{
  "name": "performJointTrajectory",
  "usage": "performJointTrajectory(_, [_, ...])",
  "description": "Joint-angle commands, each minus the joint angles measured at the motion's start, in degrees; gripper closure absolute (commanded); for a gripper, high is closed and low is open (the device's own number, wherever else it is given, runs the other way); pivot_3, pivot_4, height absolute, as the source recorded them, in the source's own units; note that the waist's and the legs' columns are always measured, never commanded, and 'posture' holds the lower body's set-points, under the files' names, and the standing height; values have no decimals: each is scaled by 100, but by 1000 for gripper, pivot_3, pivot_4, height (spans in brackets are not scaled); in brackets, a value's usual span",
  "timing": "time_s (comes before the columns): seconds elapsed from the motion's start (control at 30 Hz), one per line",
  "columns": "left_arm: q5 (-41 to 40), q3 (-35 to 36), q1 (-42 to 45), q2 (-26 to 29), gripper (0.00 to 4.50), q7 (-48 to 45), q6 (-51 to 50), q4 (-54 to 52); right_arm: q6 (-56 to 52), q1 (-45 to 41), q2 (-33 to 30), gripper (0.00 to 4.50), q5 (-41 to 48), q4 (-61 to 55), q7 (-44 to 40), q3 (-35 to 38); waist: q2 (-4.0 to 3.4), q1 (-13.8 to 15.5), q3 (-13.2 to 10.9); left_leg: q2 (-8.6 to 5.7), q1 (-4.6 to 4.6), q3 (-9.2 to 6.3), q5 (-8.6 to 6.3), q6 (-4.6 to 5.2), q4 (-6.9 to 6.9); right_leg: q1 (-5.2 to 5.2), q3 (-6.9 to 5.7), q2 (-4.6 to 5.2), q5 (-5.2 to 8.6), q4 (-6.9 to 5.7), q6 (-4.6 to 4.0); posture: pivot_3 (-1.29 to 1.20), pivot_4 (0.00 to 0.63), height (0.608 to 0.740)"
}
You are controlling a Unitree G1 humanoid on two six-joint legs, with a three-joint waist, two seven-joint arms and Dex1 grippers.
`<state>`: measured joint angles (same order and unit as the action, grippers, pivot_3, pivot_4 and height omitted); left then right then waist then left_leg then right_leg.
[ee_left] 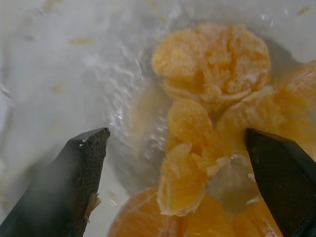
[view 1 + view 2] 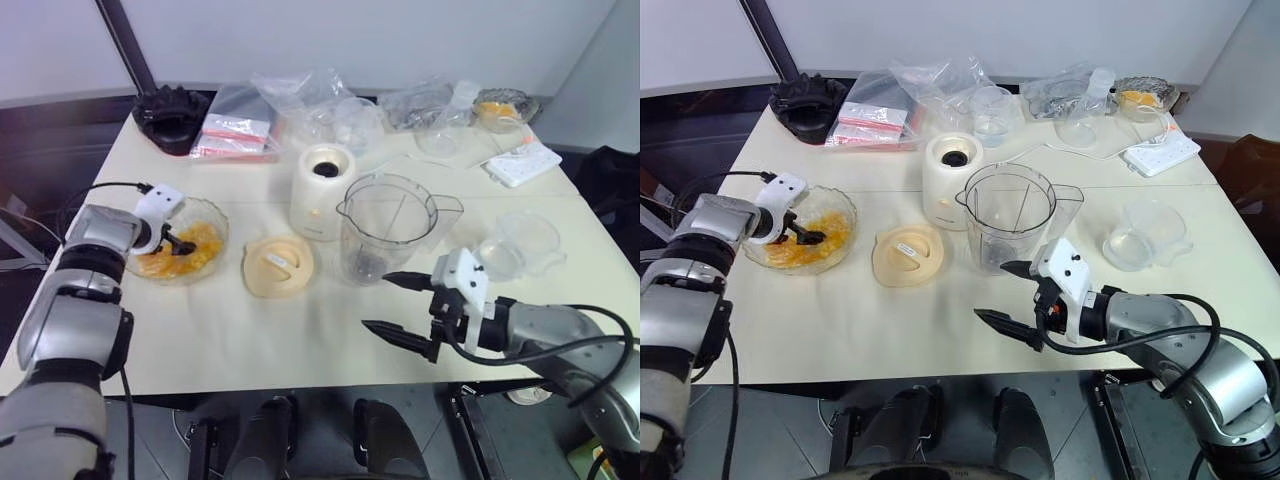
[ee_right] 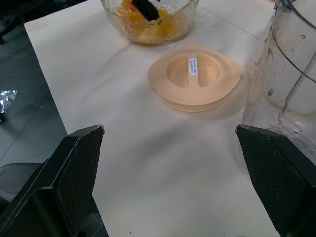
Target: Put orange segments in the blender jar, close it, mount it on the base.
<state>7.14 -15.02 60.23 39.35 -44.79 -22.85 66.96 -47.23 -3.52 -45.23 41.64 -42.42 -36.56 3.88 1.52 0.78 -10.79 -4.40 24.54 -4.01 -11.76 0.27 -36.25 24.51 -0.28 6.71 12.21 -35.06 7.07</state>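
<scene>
The orange segments (image 1: 212, 64) lie piled in a scalloped glass bowl (image 2: 212, 215) at the table's left. My left gripper (image 2: 178, 243) reaches down into that bowl, open, its black fingers (image 1: 81, 168) standing on either side of a small segment (image 1: 185, 177) without closing on it. The clear blender jar (image 2: 388, 228) stands upright and empty at the table's middle. Just behind it to the left is the cream-white base (image 2: 322, 192). My right gripper (image 2: 378, 302) hovers open over the table in front of the jar (image 3: 291, 74), holding nothing.
A flat cream lid (image 2: 278, 266) lies between bowl and jar. A small clear cup (image 2: 522, 245) stands right of the jar. At the back are a black crown-shaped part (image 2: 172, 116), plastic bags (image 2: 240, 128), a white power strip (image 2: 522, 162) and another glass bowl (image 2: 503, 106).
</scene>
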Motion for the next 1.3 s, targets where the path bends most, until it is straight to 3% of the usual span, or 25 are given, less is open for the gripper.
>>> performJointTrajectory(0.03, [192, 46, 128, -28, 0, 68, 67, 137, -9, -53, 49, 22, 60, -192, 134, 83, 0, -3, 0, 0, -1, 0, 0, 0, -1, 0, 0, 0, 0, -2, 0, 0, 150, 740])
performJointTrajectory(0.17, [338, 8, 85, -163, 0, 68, 74, 258, -23, 53, 110, 22, 46, -314, 311, 77, 1, 0, 1, 0, -4, 0, 0, 0, -2, -2, 0, 0, -1, -5, 1, 0, 150, 740])
performJointTrajectory(0.23, [384, 24, 71, -202, 537, 87, 100, 320, -20, 93, 136, 0, 40, -353, 374, 65, 0, 0, 2, 0, -5, 0, 0, 0, -2, -3, 0, 0, -1, -5, 1, 0, 150, 740])
performJointTrajectory(0.37, [402, 97, 53, -243, 2353, 167, 111, 449, 1, 139, 177, 0, 28, -390, 456, 49, 1, -9, 4, 0, -7, 0, 0, 0, -6, -5, 0, -1, -2, -9, 3, 0, 150, 740])
performJointTrajectory(0.5, [412, 194, 31, -262, 4467, 356, 93, 578, 69, 189, 184, 0, -55, -362, 483, -11, 0, -7, 5, 1, -13, 0, 0, 1, -8, -7, 1, -3, -3, -15, 4, 0, 150, 740])
performJointTrajectory(0.77, [751, 92, 381, 77, 4467, 512, 235, 327, 229, 305, 202, 0, -243, -288, 435, -98, 5, -17, 5, 2, -12, 1, 0, 0, -9, -7, 1, -9, -3, -16, 5, 0, 150, 740])
performJointTrajectory(0.9, [724, 171, 677, 464, 4467, -138, 47, -464, 288, 426, 178, 0, -267, -265, 389, -25, 28, -7, -8, 7, -6, -2, 1, 0, -8, -3, 0, -16, -4, -16, 5, 0, 150, 740])
performJointTrajectory(1.13, [283, 423, -98, 1131, 4467, -1527, -754, -2269, 489, 610, 142, 0, -419, -35, 231, 87, 23, -20, -5, 1, -8, 7, 0, -1, -6, -7, 4, -2, -3, -5, 4, 0, 150, 740])
performJointTrajectory(1.3, [-232, 902, -472, 1227, 4467, -1718, -1162, -2535, 585, 669, 80, 0, -460, 183, 94, 337, 24, -11, -5, 9, -8, 0, 1, 0, -8, -3, 4, -13, -3, -12, 2, 0, 150, 740])
